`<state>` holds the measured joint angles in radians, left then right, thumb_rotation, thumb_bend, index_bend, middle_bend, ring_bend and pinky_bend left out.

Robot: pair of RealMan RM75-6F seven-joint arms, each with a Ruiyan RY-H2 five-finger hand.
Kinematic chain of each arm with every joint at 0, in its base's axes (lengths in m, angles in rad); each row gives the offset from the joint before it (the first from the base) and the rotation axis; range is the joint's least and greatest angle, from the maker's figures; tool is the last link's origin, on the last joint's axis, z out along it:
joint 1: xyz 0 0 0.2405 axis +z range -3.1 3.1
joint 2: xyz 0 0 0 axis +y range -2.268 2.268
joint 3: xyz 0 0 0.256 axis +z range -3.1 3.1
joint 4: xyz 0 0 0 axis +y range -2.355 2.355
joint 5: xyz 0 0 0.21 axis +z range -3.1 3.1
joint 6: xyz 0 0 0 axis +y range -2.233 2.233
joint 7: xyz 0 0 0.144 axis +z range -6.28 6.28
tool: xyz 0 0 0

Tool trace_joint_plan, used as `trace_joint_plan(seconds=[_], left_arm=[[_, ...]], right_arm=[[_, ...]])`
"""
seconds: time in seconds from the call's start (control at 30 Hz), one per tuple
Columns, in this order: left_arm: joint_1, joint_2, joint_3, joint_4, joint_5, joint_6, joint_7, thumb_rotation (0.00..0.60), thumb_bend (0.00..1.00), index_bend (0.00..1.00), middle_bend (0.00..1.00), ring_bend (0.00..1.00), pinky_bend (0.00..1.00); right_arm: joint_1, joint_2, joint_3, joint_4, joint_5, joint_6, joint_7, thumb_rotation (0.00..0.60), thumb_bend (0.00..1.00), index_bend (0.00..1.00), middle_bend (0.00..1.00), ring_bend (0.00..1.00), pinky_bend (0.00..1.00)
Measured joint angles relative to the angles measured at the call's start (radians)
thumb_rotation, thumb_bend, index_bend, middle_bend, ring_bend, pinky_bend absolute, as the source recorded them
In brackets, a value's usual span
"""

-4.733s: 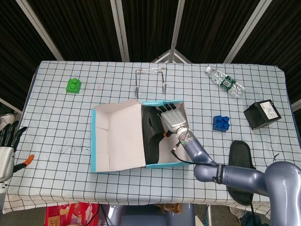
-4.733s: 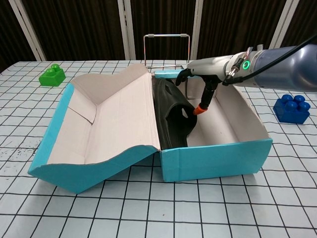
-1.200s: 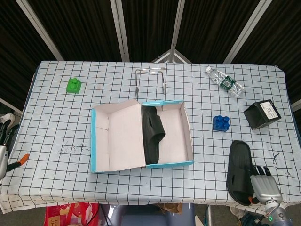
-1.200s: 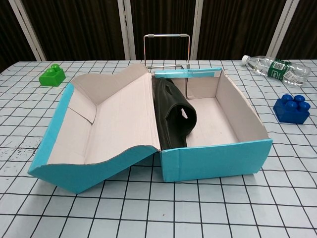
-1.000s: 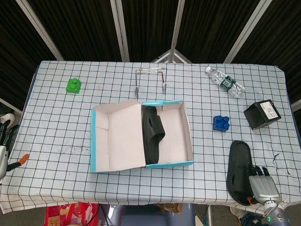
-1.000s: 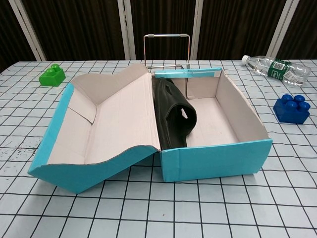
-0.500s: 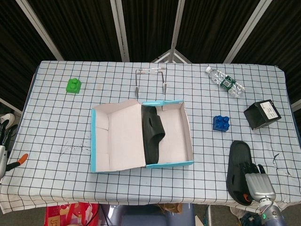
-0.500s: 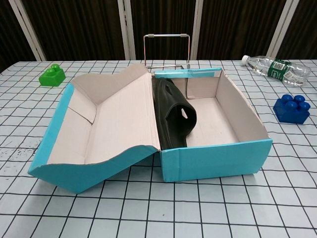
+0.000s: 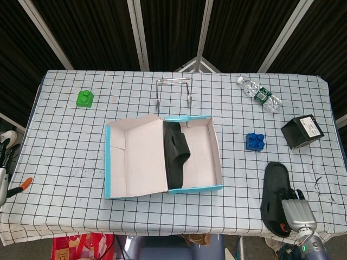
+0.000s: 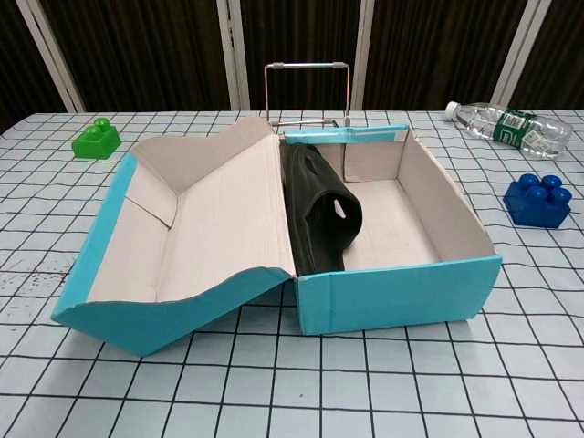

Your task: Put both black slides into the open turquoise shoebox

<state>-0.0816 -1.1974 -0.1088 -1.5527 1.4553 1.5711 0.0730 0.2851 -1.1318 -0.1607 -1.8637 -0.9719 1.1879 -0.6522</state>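
The open turquoise shoebox (image 9: 108,162) (image 10: 397,292) lies mid-table with its lid folded out to the left. One black slide (image 9: 174,157) (image 10: 319,214) stands on its side in the box against the left wall. The other black slide (image 9: 272,184) lies flat on the table near the front right edge. My right hand (image 9: 296,211) lies over that slide's near right part, fingers stretched forward on it; the slide is not lifted. At the far left edge my left hand (image 9: 6,168) shows only partly, holding nothing. The chest view shows neither hand.
A green block (image 9: 84,98) (image 10: 96,139) sits far left, a blue block (image 9: 254,141) (image 10: 538,201) right of the box. A water bottle (image 9: 259,94) (image 10: 506,123), a black box (image 9: 302,131) and a wire rack (image 9: 173,92) (image 10: 307,91) are further back.
My right hand has left the shoebox and gone to the slide at the front right, edging further onto it in the last second. The boxed slide stays put.
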Motion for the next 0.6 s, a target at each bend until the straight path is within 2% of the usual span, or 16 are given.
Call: trace_joint_plan(seconds=[0.13,0.37,0.6], left_arm=[[0.001,0.002,-0.001,-0.001,0.0,0.001,-0.002,0.6,0.24,0.13,0.0,0.0,0.12],[0.002,0.005,0.001,-0.007,0.001,0.001,-0.002,0.6,0.24,0.13,0.0,0.0,0.12],[0.004,0.009,0.003,-0.015,0.002,0.001,0.0,0.6,0.24,0.13,0.0,0.0,0.12]], right_arm=[[-0.002,-0.007,0.003,0.01,-0.01,-0.001,0.007,0.6,0.27,0.25,0.17,0.11,0.0],[-0.018,-0.024,0.017,0.028,-0.042,0.02,0.039,0.6,0.39,0.41,0.3,0.24,0.04],[-0.029,-0.012,0.033,0.02,-0.081,0.045,0.064,0.6,0.5,0.52,0.37,0.28,0.05]])
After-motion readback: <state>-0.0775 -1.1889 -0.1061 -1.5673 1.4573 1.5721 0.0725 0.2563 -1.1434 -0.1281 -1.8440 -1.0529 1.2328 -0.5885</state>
